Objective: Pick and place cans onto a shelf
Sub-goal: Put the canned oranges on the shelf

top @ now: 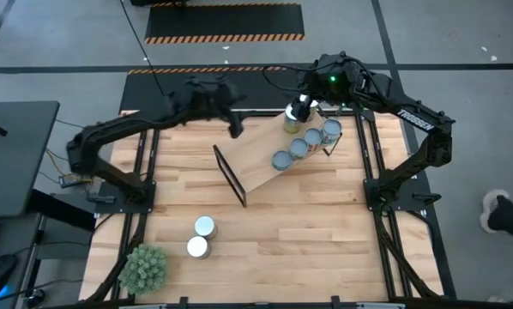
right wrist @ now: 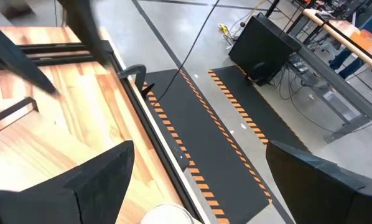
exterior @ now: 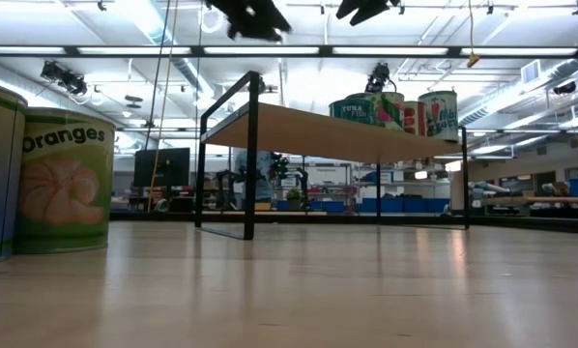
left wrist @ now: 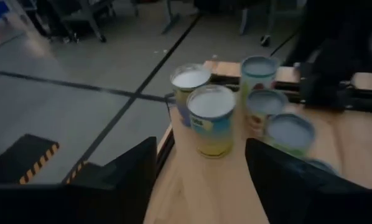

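Note:
The light-wood shelf [top: 265,163] stands slantwise at the table's far middle, and it shows on its black end frames in the low view [exterior: 318,130]. Several cans [top: 304,142] stand on its right end and also show in the left wrist view [left wrist: 212,121]. Two more cans [top: 201,237] stand on the table near the front left; one is labelled "Oranges" [exterior: 62,184]. My left gripper [top: 235,127] hangs open and empty over the shelf's far left part, facing the cans [left wrist: 198,180]. My right gripper [top: 302,105] is open just above the farthest can [top: 292,121], whose pale top shows between its fingers [right wrist: 167,214].
A spiky green plant [top: 143,268] stands at the table's front left corner. Black frame rails [top: 145,154] run along both sides of the table. Bare tabletop [top: 308,232] lies in front of the shelf, to the right of the two loose cans.

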You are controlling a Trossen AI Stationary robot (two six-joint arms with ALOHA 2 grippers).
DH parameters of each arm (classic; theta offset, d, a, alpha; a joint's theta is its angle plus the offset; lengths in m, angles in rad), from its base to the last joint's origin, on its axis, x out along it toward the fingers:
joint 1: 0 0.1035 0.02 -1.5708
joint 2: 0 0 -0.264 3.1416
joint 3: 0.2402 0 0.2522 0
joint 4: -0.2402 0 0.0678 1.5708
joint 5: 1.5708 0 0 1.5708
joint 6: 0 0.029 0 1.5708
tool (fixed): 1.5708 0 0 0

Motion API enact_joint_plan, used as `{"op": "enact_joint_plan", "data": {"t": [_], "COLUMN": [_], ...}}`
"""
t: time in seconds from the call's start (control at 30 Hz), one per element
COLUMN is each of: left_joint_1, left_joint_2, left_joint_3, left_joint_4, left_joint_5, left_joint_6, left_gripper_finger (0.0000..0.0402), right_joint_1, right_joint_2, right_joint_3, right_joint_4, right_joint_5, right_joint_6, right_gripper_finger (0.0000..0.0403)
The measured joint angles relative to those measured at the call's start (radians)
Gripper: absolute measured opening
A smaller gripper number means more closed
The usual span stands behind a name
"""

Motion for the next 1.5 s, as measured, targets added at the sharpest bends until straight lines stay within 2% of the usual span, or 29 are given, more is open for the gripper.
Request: {"op": "enact_joint_plan", "data": {"t": [0.17,0.4,0.53,0.67,0.83,1.1,1.33,1.5], "left_joint_1": [-0.049,-0.148,-0.215,-0.299,-0.440,-0.638,-0.730,-0.762], "left_joint_2": [-0.178,-0.371,-0.439,-0.486,-0.511,-0.485,-0.420,-0.350], "left_joint_3": [-0.144,-0.356,-0.428,-0.447,-0.447,-0.448,-0.448,-0.448], "left_joint_4": [-0.042,-0.081,-0.084,-0.137,-0.217,-0.404,-0.442,-0.427], "left_joint_5": [0.002,0.005,0.000,-0.037,-0.112,-0.071,-0.122,-0.137], "left_joint_6": [-0.007,-0.221,-0.344,-0.414,-0.459,-0.645,-0.822,-0.949], "left_gripper_finger": [0.0209,0.0184,0.0183,0.0183,0.0183,0.0183,0.0185,0.0219], "right_joint_1": [-0.012,-0.041,-0.065,-0.077,-0.062,0.027,0.151,0.199], "right_joint_2": [0.000,0.002,0.002,0.011,0.038,0.093,0.140,0.156], "right_joint_3": [0.000,0.000,0.000,0.000,0.000,0.000,-0.001,-0.001], "right_joint_4": [-0.012,0.039,0.065,0.108,0.131,0.101,0.087,0.066], "right_joint_5": [-0.023,-0.057,-0.089,-0.123,-0.141,-0.148,-0.151,-0.151], "right_joint_6": [0.003,0.000,0.000,0.001,0.021,0.102,0.084,0.047], "right_gripper_finger": [0.0372,0.0372,0.0372,0.0372,0.0372,0.0372,0.0372,0.0372]}}
